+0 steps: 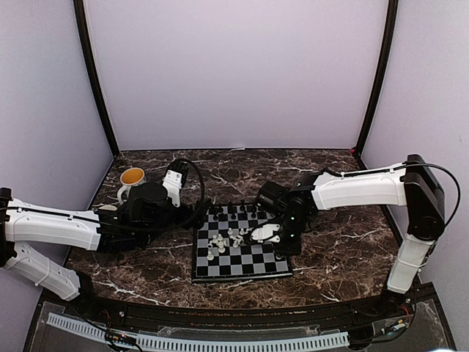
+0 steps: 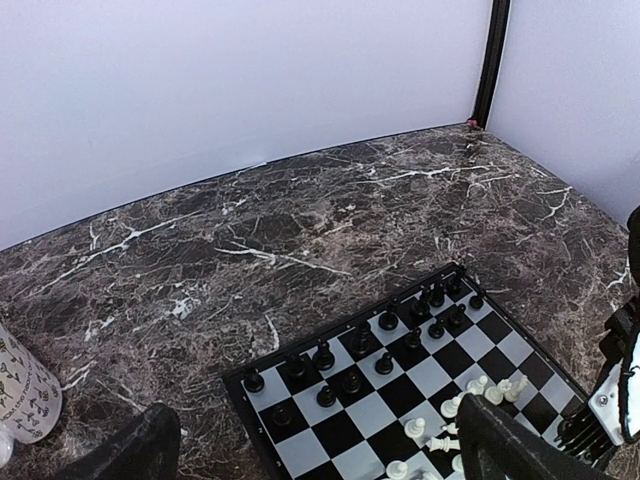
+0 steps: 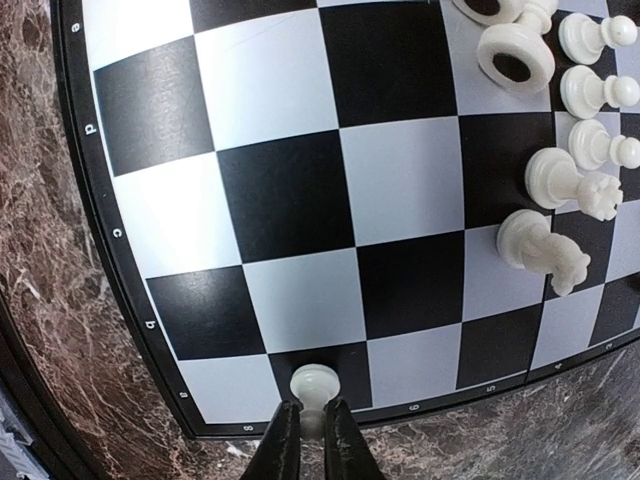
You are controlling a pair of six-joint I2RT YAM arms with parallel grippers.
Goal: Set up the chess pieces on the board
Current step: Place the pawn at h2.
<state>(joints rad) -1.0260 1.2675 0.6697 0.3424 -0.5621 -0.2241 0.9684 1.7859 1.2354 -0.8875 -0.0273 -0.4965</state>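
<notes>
The board (image 1: 253, 268) lies mid-table. Black chess pieces (image 1: 238, 213) stand along its far rows, also in the left wrist view (image 2: 355, 345). White chess pieces (image 1: 223, 242) are bunched mid-board, several lying on their sides (image 3: 555, 185). My right gripper (image 3: 312, 432) is shut on a white pawn (image 3: 315, 384) over a black edge square near the board's near right corner; whether the pawn rests on the square I cannot tell. In the top view that gripper (image 1: 278, 249) reaches in from the right. My left gripper (image 2: 320, 470) is open and empty, by the board's far left corner (image 1: 179, 192).
A white mug (image 1: 132, 180) with an orange inside stands at the back left, just beyond the left arm; its side shows in the left wrist view (image 2: 20, 390). Dark marble tabletop (image 1: 330, 257) surrounds the board. Enclosure walls and black posts (image 1: 374, 81) bound the table.
</notes>
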